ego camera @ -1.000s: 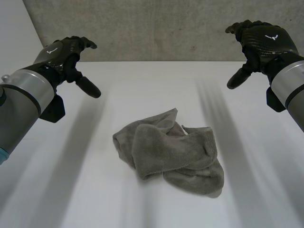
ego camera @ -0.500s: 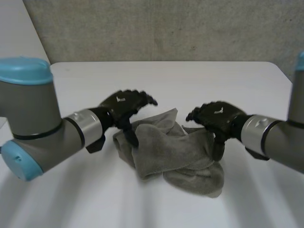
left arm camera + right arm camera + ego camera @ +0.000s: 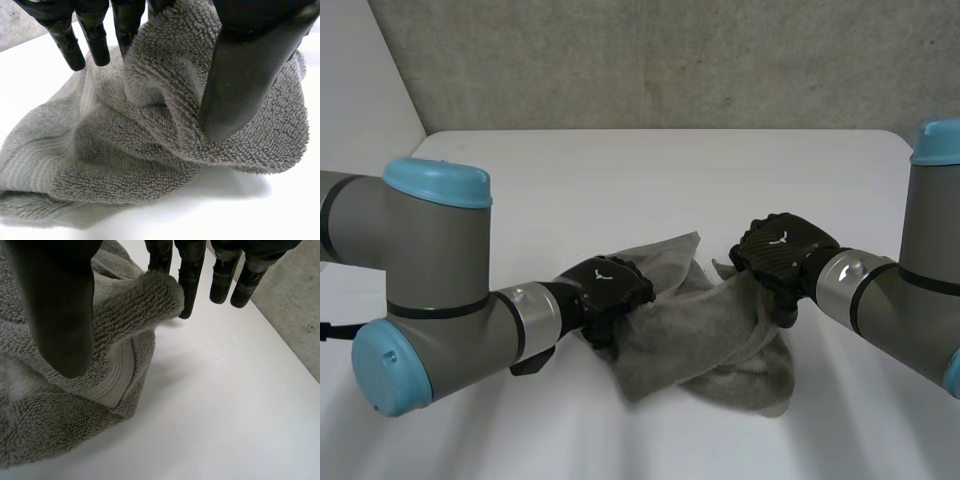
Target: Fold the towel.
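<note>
The left hand [image 3: 605, 290] and right hand [image 3: 782, 250] each pinched a fold of the towel [image 3: 690, 335] at the middle of the table [image 3: 620, 180]; the bunched layers could slip out on lifting.

Grey towel [image 3: 690, 335], seemingly plain with ribbed border; white table [image 3: 620, 180]

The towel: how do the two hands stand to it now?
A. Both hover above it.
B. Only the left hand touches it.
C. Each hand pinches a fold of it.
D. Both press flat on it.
C: the left hand and the right hand each hold a fold of the towel between thumb and fingers.
</note>
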